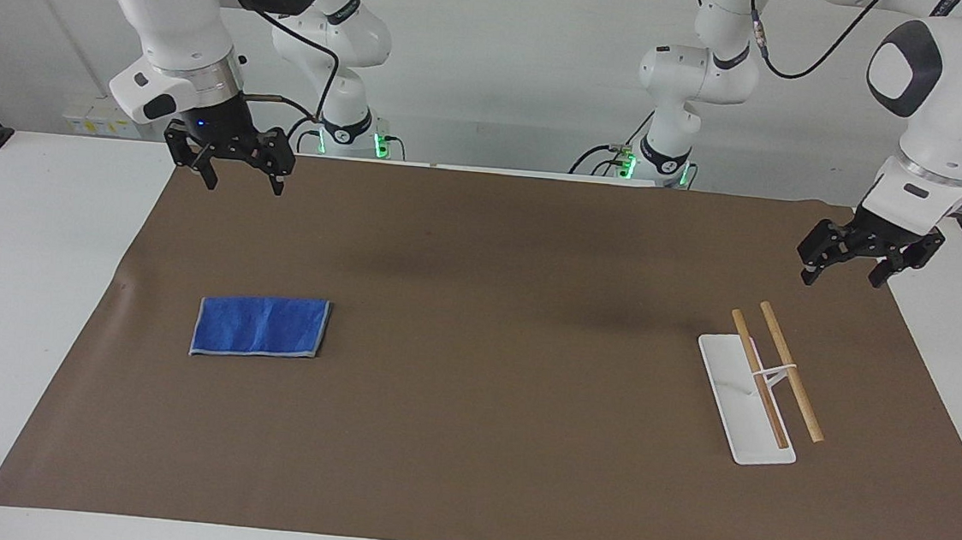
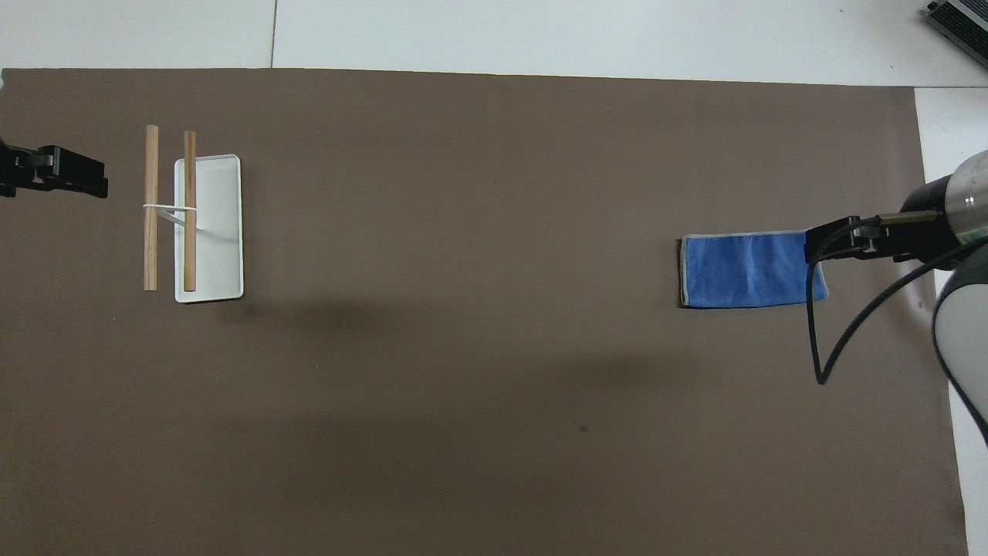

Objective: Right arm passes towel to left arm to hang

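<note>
The towel (image 1: 262, 326) (image 2: 745, 270), a folded bright-blue cloth with pale edging, lies flat on the brown mat toward the right arm's end of the table. My right gripper (image 1: 244, 185) (image 2: 837, 241) hangs open high over the mat at that end. It holds nothing and is well clear of the towel. My left gripper (image 1: 843, 278) (image 2: 58, 171) hangs open and empty over the mat's edge at the left arm's end, up in the air beside the rack.
A hanging rack (image 1: 769, 374) (image 2: 170, 208) stands at the left arm's end: two wooden bars on a thin white frame over a white base plate (image 1: 727, 367) (image 2: 220, 232). The brown mat (image 1: 495, 305) covers most of the white table.
</note>
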Robot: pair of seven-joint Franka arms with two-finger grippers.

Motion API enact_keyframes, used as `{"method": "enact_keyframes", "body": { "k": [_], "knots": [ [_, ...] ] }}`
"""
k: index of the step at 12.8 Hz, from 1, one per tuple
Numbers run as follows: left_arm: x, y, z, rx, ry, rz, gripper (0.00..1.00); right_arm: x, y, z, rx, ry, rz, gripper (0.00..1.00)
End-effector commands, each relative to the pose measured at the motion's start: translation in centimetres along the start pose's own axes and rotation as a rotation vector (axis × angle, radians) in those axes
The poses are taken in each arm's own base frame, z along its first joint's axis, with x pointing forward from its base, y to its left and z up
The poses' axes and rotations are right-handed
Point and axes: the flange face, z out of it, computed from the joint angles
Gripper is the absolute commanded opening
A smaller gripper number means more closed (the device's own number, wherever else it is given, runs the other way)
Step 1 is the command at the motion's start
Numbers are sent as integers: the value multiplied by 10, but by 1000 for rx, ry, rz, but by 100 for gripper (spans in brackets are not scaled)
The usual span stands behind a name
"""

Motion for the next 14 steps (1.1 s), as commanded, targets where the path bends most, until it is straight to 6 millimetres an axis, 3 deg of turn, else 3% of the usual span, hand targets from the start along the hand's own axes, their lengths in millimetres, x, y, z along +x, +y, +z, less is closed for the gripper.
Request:
{"method": "enact_keyframes", "body": {
  "k": [1,9,14],
  "knots": [
    [-9,-2,-2,-5,3,-12,100,-5,-1,0,8,2,1,100],
    [-8,-2,-1,-5,3,-12,100,-5,8,0,9,4,27,100],
    [-8,-2,-1,-5,3,-12,100,1,8,26,11,40,20,100]
  ]
}}
